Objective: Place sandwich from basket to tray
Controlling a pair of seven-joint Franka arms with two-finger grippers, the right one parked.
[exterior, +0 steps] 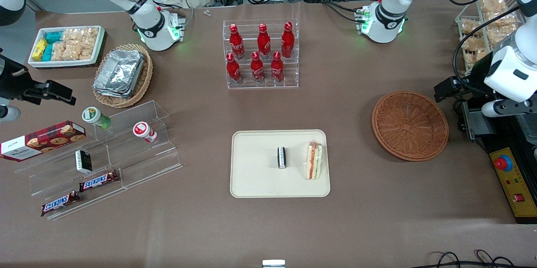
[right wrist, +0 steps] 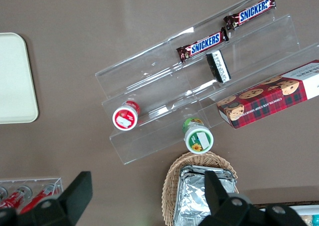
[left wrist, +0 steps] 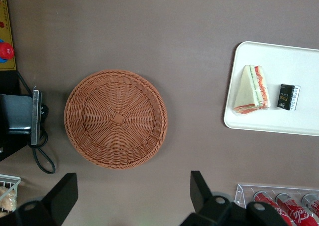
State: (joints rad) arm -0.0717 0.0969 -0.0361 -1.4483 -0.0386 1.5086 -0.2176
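Note:
The sandwich (exterior: 314, 160) lies on the cream tray (exterior: 256, 175), at the tray's end toward the working arm; it also shows in the left wrist view (left wrist: 251, 89), white bread with red and green layers at its edge. The round reddish-brown basket (exterior: 410, 126) is empty, also in the left wrist view (left wrist: 115, 117). My left gripper (left wrist: 132, 191) is open and empty, held high above the table beside the basket, toward the working arm's end of the table (exterior: 451, 88). The tray (left wrist: 279, 123) lies apart from the basket.
A small black-and-white packet (exterior: 282, 157) lies on the tray beside the sandwich. A clear rack of red bottles (exterior: 262, 54) stands farther from the front camera. A control box with a red button (exterior: 509, 175) and a wire basket of snacks (exterior: 482, 29) are at the working arm's end.

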